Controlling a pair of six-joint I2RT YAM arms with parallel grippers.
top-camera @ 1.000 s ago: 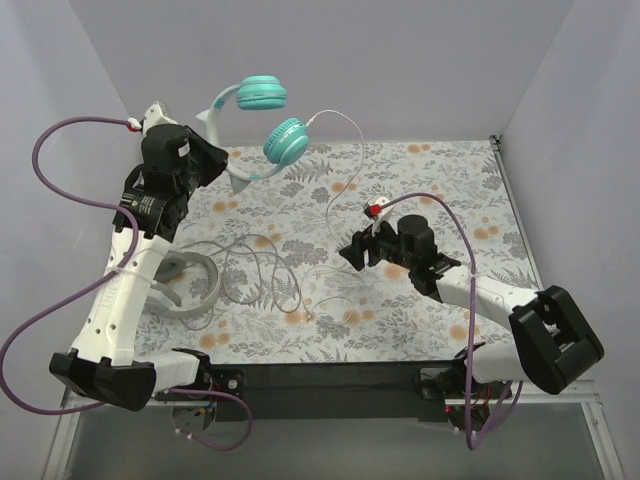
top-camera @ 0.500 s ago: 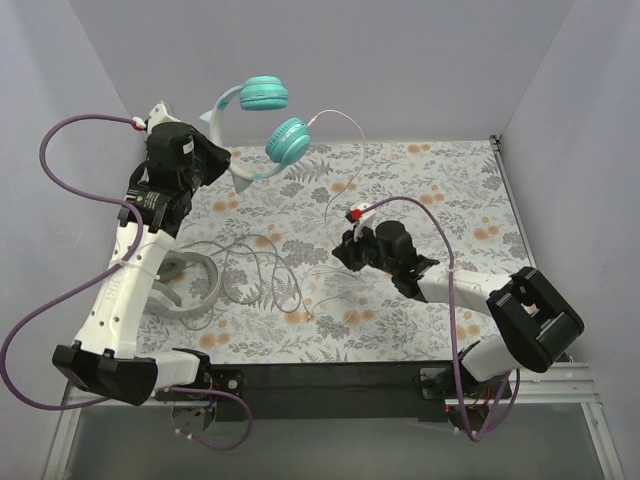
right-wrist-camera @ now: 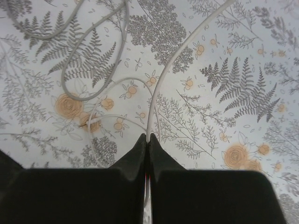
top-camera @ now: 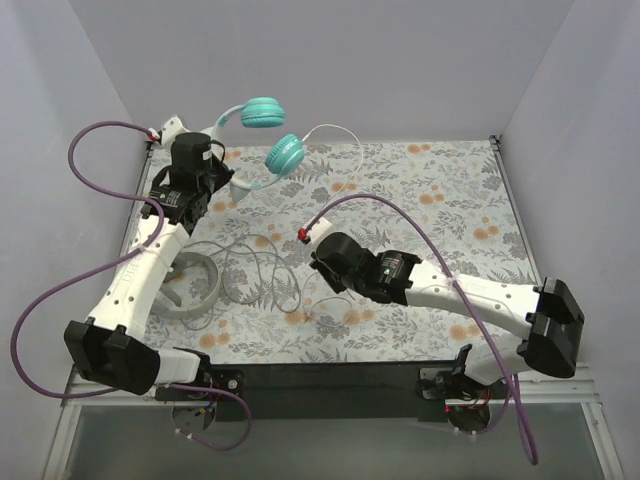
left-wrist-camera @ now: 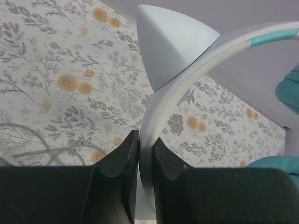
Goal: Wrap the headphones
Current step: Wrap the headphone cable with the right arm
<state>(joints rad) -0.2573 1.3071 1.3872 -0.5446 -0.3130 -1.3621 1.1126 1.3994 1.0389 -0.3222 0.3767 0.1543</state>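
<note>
Far left, the left gripper has the teal headphones lifted off the floral table by the pale headband, one cup farther back than the other. A thin white cord loops out to the right from the nearer cup. The right gripper is held well above mid-table, right at the edge of a messy grey cable tangle. The white-grey headphones lie flat at near left, beside the left arm. Purple robot cables arc over both arms.
</note>
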